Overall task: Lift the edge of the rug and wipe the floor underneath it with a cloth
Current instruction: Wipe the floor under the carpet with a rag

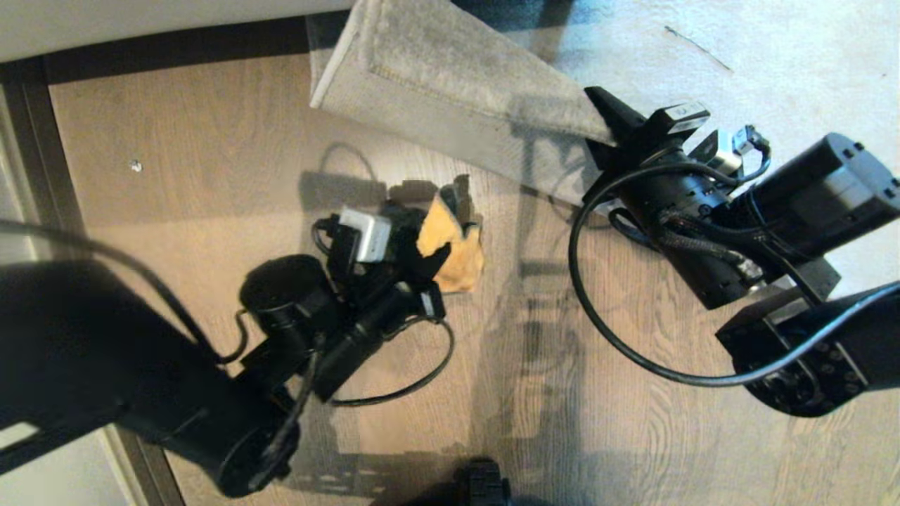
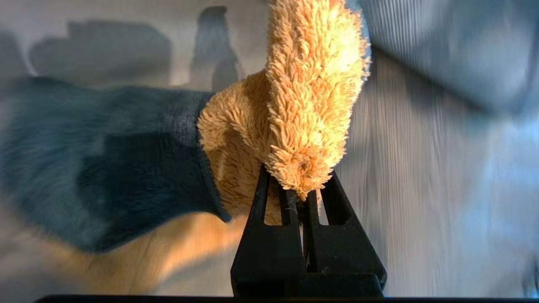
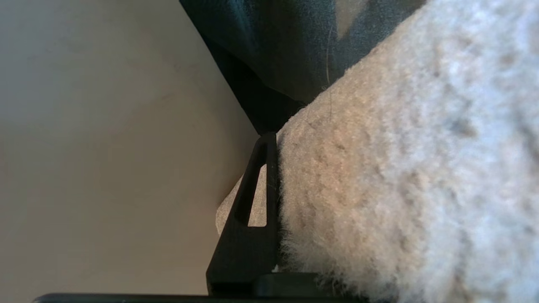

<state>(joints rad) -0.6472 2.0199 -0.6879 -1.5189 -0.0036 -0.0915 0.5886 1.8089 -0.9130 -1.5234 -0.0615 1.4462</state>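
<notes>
The light grey, short-pile rug edge [image 1: 450, 84] is raised off the floor and folded back, its paler woven underside and stitched border showing as a slanted flap near the top of the head view. The right gripper [image 1: 605, 116] is clamped on that flap at its lower corner; in the right wrist view one black finger [image 3: 252, 202] presses flat against the fuzzy, mottled pile [image 3: 400, 176].

Above the light brown wood-grain plank floor [image 1: 211, 176] just below the lifted flap hangs the small soft cloth [image 1: 453, 242], its mustard-tan fluffy face uppermost with a dark grey face showing at its far edge. The left gripper [image 1: 422, 246] is clenched on it: the left wrist view shows the black fingertips [image 2: 286, 202] pinching a bunched tan fold [image 2: 311, 105], the dark grey side spread to one side.
</notes>
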